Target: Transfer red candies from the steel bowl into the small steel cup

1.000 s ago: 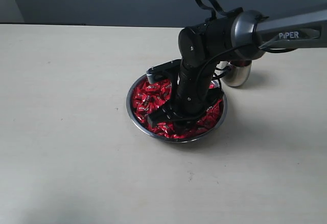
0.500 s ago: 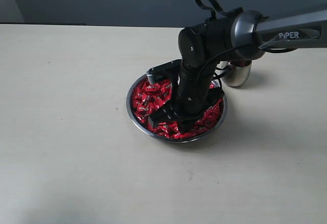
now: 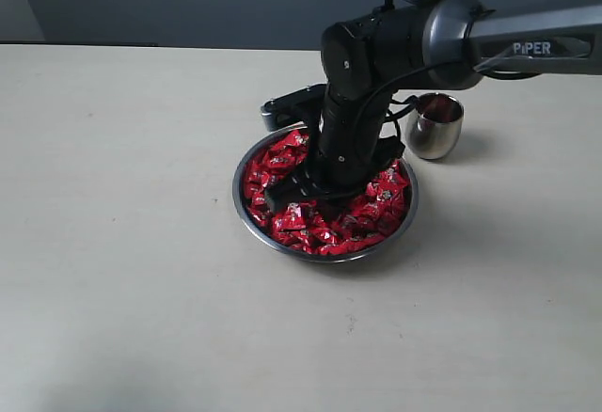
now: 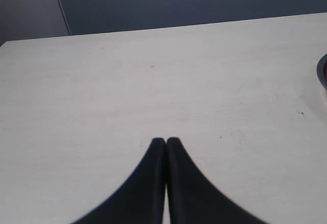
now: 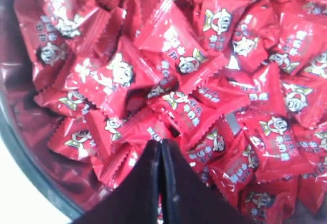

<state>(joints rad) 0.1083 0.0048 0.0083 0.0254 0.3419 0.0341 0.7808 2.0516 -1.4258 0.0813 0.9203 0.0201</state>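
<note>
1. The right gripper (image 5: 161, 143), a pair of black tapered fingers, is seen with its tips pressed together, no gap showing between them.
2. The closed tips are placed just over the heap of red candies (image 5: 173, 55), small pillows in shiny crinkled red wrappers printed with a light cartoon mark. Whether a wrapper edge is caught between the tips cannot be told.
3. In the exterior view, the black wrist and grey arm (image 3: 376, 55) marked "PIPER" are seen reaching in from the right and pointing steeply down into the middle of the dish.
4. The candies are held in the wide, shallow round bowl of shiny steel (image 3: 246, 219), which is filled nearly from rim to rim. The bowl is set on the pale beige table (image 3: 122, 243), about at its centre.
5. The small rounded cup of polished steel (image 3: 435, 130) is stood upright on the table, just beside the bowl's far right rim and apart from it. A reddish tint is seen inside its mouth; whether that is a candy or a reflection cannot be told.
6. The left gripper (image 4: 166, 141), also black-fingered, is shown with its tips closed against each other over bare tabletop, with nothing between them.
</note>
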